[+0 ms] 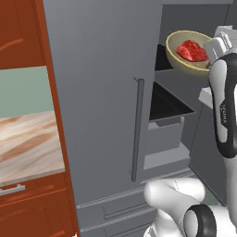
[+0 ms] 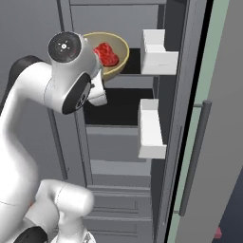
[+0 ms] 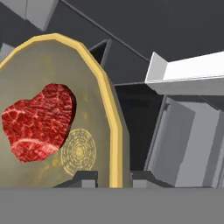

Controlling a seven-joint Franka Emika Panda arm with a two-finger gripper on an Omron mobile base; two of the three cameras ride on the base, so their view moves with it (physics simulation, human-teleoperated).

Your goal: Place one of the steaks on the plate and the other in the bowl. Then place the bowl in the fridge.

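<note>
We see the fridge [image 1: 102, 92] with its left door shut and its right door swung open, so the inside is exposed. In the left base view the bowl [image 1: 178, 55] is held up at the open compartment, tilted so its mouth faces the camera, level with the upper shelf. One steak [image 1: 192, 51] lies inside it, against the bowl's inner wall.

In the right base view the same bowl [image 2: 119, 54] shows just behind the arm's round joint, in front of the dark upper shelf, with the steak [image 2: 106, 54] in it. White door bins [image 2: 159, 59] hang on the inside of the open door to the bowl's right, one above the other. We cannot tell from these views whether the bowl's base touches the shelf.

In the hand view the gripper [image 3: 113, 179] sits astride the bowl's yellow rim [image 3: 114, 144]: one dark fingertip [image 3: 85, 177] lies inside the bowl, the other outside, both right against the wall. We record it as clamped on the bowl's rim. The steak [image 3: 38, 122] sits in the bowl left of the fingers, apart from them, beside a round pattern on the bowl floor.

A marble-patterned counter [image 1: 28, 143] and red-brown cabinets [image 1: 18, 37] stand left of the fridge.
</note>
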